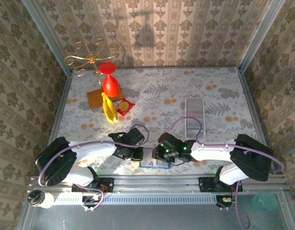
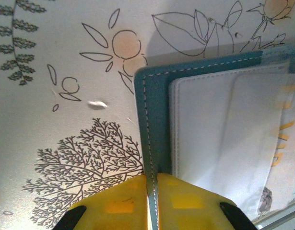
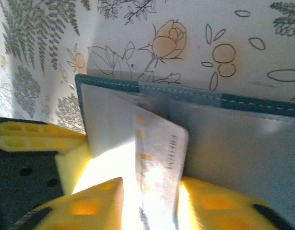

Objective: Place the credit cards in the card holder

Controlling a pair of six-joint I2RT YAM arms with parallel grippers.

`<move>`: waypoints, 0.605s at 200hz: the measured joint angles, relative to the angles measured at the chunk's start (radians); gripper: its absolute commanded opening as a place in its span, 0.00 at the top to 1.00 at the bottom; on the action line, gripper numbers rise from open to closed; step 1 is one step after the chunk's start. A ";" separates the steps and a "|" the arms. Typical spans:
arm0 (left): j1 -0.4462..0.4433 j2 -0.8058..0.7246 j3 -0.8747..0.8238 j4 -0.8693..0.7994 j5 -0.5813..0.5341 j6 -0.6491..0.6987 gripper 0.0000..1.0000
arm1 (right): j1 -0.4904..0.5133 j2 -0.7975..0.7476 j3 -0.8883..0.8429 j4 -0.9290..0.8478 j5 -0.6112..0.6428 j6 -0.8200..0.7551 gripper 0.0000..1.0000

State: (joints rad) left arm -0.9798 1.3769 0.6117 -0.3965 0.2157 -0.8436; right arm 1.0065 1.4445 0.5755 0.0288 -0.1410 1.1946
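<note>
Card holder [image 1: 149, 163] lies opened flat at the near edge of the desk [image 1: 161, 86], between both claws. Left claw [image 2: 152, 181] is clenched on its stitched teal left hem. You have the credit card [image 3: 159, 158], thin and glossy, tilted between the right claw's [image 3: 152, 191] jaws. Its long edge faces leftward toward the pale pocket. It is not gripped.

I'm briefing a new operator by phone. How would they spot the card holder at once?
On the floral table, look midway along the near edge, between the two arms. The card holder lies open: flat, dark teal with white stitching and pale pockets, unlike the grey striped rectangle farther back.
</note>
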 measured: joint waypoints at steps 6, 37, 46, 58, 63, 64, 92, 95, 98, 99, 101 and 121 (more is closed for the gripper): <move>0.000 0.000 0.000 0.000 0.000 0.000 0.90 | 0.000 0.000 0.001 -0.009 0.002 0.000 0.83; 0.000 0.000 0.000 0.000 0.000 0.000 0.90 | 0.000 0.026 0.013 -0.020 0.002 -0.003 0.88; 0.000 0.000 0.000 0.000 0.000 0.000 0.90 | 0.000 0.040 0.024 -0.020 0.001 -0.008 0.89; 0.000 0.000 -0.001 0.000 0.000 0.000 0.90 | 0.000 0.059 0.041 -0.019 -0.002 -0.011 0.91; 0.000 -0.002 -0.001 0.000 0.000 0.000 0.90 | 0.000 0.066 0.049 -0.019 -0.004 -0.013 0.91; 0.000 -0.002 -0.001 0.000 0.000 0.000 0.90 | 0.000 0.068 0.051 -0.019 -0.005 -0.014 0.91; 0.000 -0.017 -0.014 0.008 -0.003 0.000 0.91 | 0.000 0.098 0.084 -0.019 -0.016 -0.021 0.91; 0.000 -0.019 -0.016 0.008 -0.003 0.000 0.91 | 0.000 0.101 0.087 -0.019 -0.017 -0.022 0.90; 0.000 -0.021 -0.017 0.008 -0.004 0.000 0.91 | 0.000 0.105 0.089 -0.019 -0.017 -0.023 0.89; 0.001 -0.022 -0.018 0.008 -0.004 0.000 0.91 | 0.000 0.105 0.090 -0.019 -0.018 -0.023 0.89; 0.001 -0.024 -0.019 0.008 -0.003 0.000 0.91 | 0.000 0.107 0.092 -0.019 -0.018 -0.022 0.89; 0.006 -0.034 -0.029 0.014 -0.002 0.000 0.91 | 0.000 0.115 0.101 -0.023 -0.021 -0.033 0.84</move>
State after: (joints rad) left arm -0.9737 1.3430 0.5831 -0.3828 0.2134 -0.8440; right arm 1.0065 1.5593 0.6769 0.0055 -0.1619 1.1614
